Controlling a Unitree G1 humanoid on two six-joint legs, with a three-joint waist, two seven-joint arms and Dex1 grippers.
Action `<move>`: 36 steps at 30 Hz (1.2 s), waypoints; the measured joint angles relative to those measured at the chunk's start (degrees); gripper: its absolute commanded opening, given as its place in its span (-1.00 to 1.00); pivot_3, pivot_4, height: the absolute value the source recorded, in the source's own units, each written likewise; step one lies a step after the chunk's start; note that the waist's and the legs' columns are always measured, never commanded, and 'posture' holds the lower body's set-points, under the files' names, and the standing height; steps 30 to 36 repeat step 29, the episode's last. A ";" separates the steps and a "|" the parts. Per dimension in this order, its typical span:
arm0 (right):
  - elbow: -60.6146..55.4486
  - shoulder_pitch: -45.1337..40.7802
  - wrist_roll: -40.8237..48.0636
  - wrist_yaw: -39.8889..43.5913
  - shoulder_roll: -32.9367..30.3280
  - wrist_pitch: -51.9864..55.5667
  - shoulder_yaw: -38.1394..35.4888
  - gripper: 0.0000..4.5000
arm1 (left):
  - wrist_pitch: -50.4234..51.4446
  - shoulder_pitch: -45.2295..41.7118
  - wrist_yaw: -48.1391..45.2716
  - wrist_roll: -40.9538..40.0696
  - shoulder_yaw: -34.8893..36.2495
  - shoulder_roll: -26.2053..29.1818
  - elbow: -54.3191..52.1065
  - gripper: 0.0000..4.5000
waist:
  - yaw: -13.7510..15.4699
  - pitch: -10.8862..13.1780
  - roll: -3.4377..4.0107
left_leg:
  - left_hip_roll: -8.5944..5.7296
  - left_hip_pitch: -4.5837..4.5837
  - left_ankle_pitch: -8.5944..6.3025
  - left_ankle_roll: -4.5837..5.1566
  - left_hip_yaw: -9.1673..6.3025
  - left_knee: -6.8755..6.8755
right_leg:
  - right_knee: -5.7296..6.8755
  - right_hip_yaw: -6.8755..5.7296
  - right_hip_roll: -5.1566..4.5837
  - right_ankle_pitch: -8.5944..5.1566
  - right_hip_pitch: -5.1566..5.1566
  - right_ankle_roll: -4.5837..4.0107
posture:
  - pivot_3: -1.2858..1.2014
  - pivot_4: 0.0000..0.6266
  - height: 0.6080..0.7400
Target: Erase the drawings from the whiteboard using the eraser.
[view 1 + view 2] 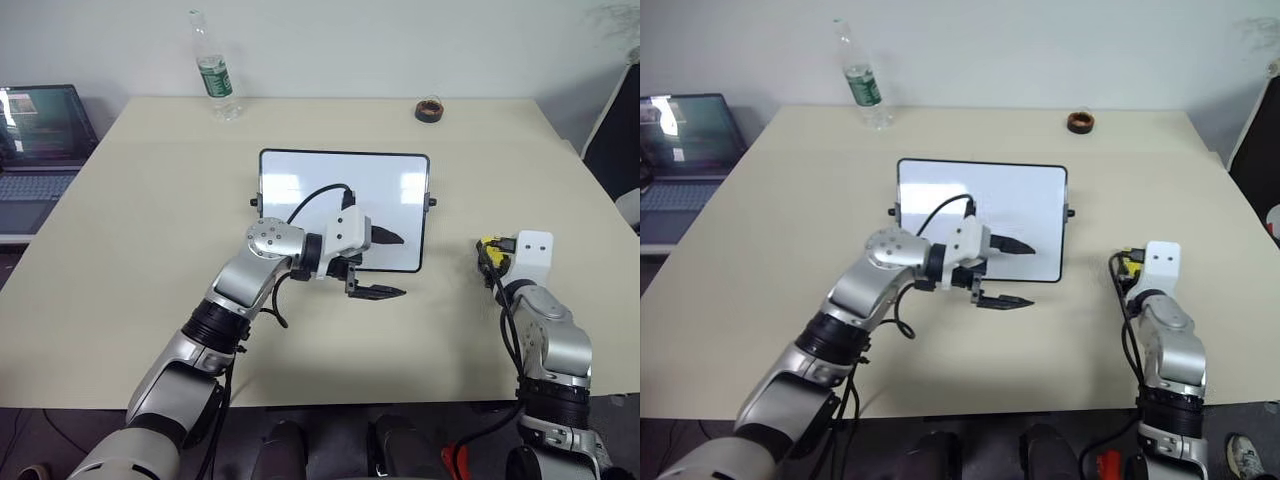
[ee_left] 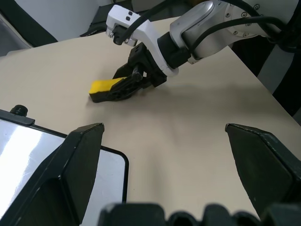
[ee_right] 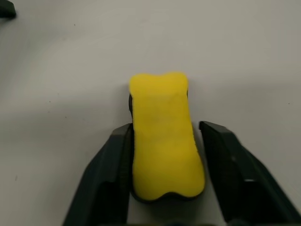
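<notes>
The whiteboard lies flat in the middle of the beige desk, its white face showing no marks that can be made out. The left gripper reaches in from the near left and hovers at the board's near right corner, one black finger over the white surface and the other over the desk just off the near edge, so its jaws stand spread with nothing between them. Well to the right of the board, the eraser rests on the desk, yellow top up and black underside down. The right gripper sits around it (one finger against the eraser's side, the other just clear of it), jaws parted. Along the far edge stand a plastic bottle and a dark tape roll; a laptop sits off the far left.
</notes>
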 measured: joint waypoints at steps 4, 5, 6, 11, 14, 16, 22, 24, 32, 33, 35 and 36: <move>-0.01 -0.76 1.33 -0.38 -0.69 -2.54 -0.09 0.99 | 1.70 4.22 2.31 0.04 1.45 0.95 -2.14 1.00 | -0.01 -0.01 0.02 | 0.03 0.00 0.00 0.00 -0.03 0.00 | 0.02 -0.02 0.01 0.00 0.00 0.00 | 0.03 -0.52 1.00; -0.37 -0.71 1.72 -0.42 -0.65 -3.52 -0.14 0.99 | 2.79 5.88 3.46 -0.06 2.37 1.38 -3.37 1.00 | -0.01 0.00 0.02 | 0.04 0.00 0.00 0.00 -0.02 0.00 | 0.01 -0.02 0.00 0.00 0.00 0.00 | 0.03 -0.52 1.00; -1.31 -0.49 2.45 -0.28 -0.62 -4.46 -0.21 0.99 | 3.81 7.29 4.45 -0.12 3.10 1.88 -4.39 1.00 | 0.00 0.01 0.04 | 0.04 -0.01 0.00 0.00 -0.02 0.00 | 0.01 -0.01 0.00 0.00 0.00 0.00 | 0.03 -0.52 1.00; -13.49 6.91 5.36 1.86 0.78 -10.66 2.32 0.99 | 8.99 17.48 13.41 -0.76 10.45 3.19 -13.89 1.00 | 0.10 -0.01 0.05 | 0.13 -0.03 -0.02 0.02 -0.08 -0.01 | -0.03 -0.05 -0.16 -0.02 0.01 0.03 | 0.03 -0.52 1.00; -18.29 15.82 2.01 4.01 -0.87 -18.47 7.67 0.99 | 11.17 25.85 22.25 -0.57 17.09 2.12 -18.65 1.00 | 0.16 -0.02 0.05 | 0.18 0.00 -0.04 0.04 -0.09 0.01 | -0.03 -0.04 -0.23 -0.02 0.02 0.04 | 0.03 -0.52 1.00; -19.11 21.38 1.20 5.55 -0.76 -23.74 10.11 0.99 | 11.25 30.80 30.69 0.75 22.19 -0.93 -21.49 1.00 | 0.29 -0.02 0.04 | 0.21 0.02 -0.04 0.04 -0.12 0.09 | 0.00 -0.05 -0.27 -0.01 0.06 0.05 | 0.03 -0.52 1.00; -17.08 30.65 4.26 7.84 0.42 -34.25 7.19 0.99 | 7.50 41.75 50.31 8.38 30.94 -7.07 -27.52 1.00 | 0.80 -0.08 -0.03 | 0.14 0.23 -0.03 0.05 -0.10 0.12 | -0.02 -0.04 -0.28 0.06 0.29 0.18 | 0.03 -0.52 1.00; -17.15 34.56 7.03 10.44 0.05 -35.62 6.52 0.99 | 6.63 44.51 54.38 10.54 32.67 -8.29 -27.69 1.00 | 1.10 -0.08 -0.04 | 0.11 0.25 -0.03 0.05 -0.11 0.12 | -0.03 -0.05 -0.27 0.06 0.32 0.17 | 0.03 -0.52 1.00; -19.21 39.31 10.52 12.34 0.06 -35.15 6.66 0.99 | 4.43 49.96 59.16 13.26 33.13 -10.30 -27.50 1.00 | 1.16 -0.10 -0.02 | 0.12 0.40 -0.04 0.05 -0.03 0.12 | -0.04 0.02 -0.26 -0.01 0.45 0.28 | 0.03 -0.52 1.00; -19.21 39.31 10.52 12.34 0.06 -35.15 6.66 0.99 | 4.43 49.96 59.16 13.26 33.13 -10.30 -27.50 1.00 | 1.16 -0.10 -0.02 | 0.12 0.40 -0.04 0.05 -0.03 0.12 | -0.04 0.02 -0.26 -0.01 0.45 0.28 | 0.03 -0.52 1.00; -19.21 39.31 10.52 12.34 0.06 -35.15 6.66 0.99 | 4.43 49.96 59.16 13.26 33.13 -10.30 -27.50 1.00 | 1.16 -0.10 -0.02 | 0.12 0.40 -0.04 0.05 -0.03 0.12 | -0.04 0.02 -0.26 -0.01 0.45 0.28 | 0.03 -0.52 1.00; -19.21 39.31 10.52 12.34 0.06 -35.15 6.66 0.99 | 4.43 49.96 59.16 13.26 33.13 -10.30 -27.50 1.00 | 1.16 -0.10 -0.02 | 0.12 0.40 -0.04 0.05 -0.03 0.12 | -0.04 0.02 -0.26 -0.01 0.45 0.28 | 0.03 -0.52 1.00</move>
